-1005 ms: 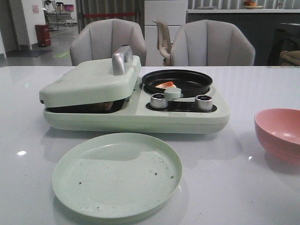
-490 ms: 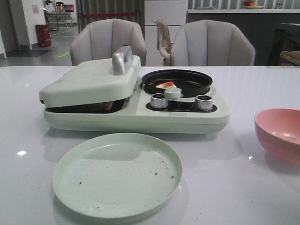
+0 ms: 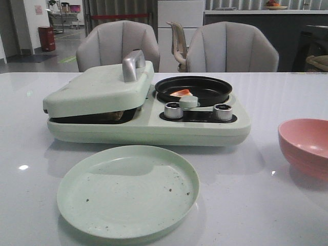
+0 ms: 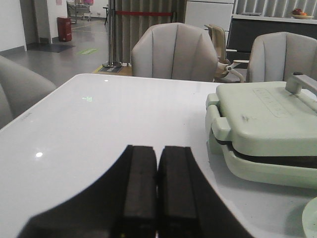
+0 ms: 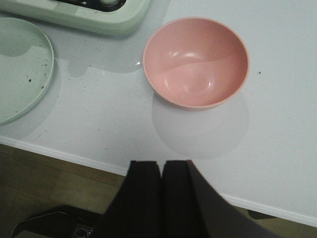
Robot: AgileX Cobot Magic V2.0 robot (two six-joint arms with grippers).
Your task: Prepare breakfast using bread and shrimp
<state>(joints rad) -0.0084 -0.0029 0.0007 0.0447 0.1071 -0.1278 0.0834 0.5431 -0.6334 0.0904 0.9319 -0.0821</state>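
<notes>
The shrimp (image 3: 180, 93), a small orange and white piece, lies in the black round pan (image 3: 205, 87) of the pale green breakfast maker (image 3: 205, 128). The maker's lid (image 3: 97, 89) is down over the grill side, and only a brownish edge of bread (image 3: 117, 115) shows in the gap under it. My left gripper (image 4: 157, 148) is shut and empty above the table, left of the maker (image 4: 267, 129). My right gripper (image 5: 161, 162) is shut and empty at the table's front edge, near the pink bowl (image 5: 195, 62). Neither gripper shows in the front view.
An empty pale green plate (image 3: 128, 190) with dark crumbs lies in front of the maker. The pink bowl (image 3: 305, 146) stands empty at the right. Two metal knobs (image 3: 173, 109) sit on the maker's front. Grey chairs (image 3: 118, 46) stand behind the table.
</notes>
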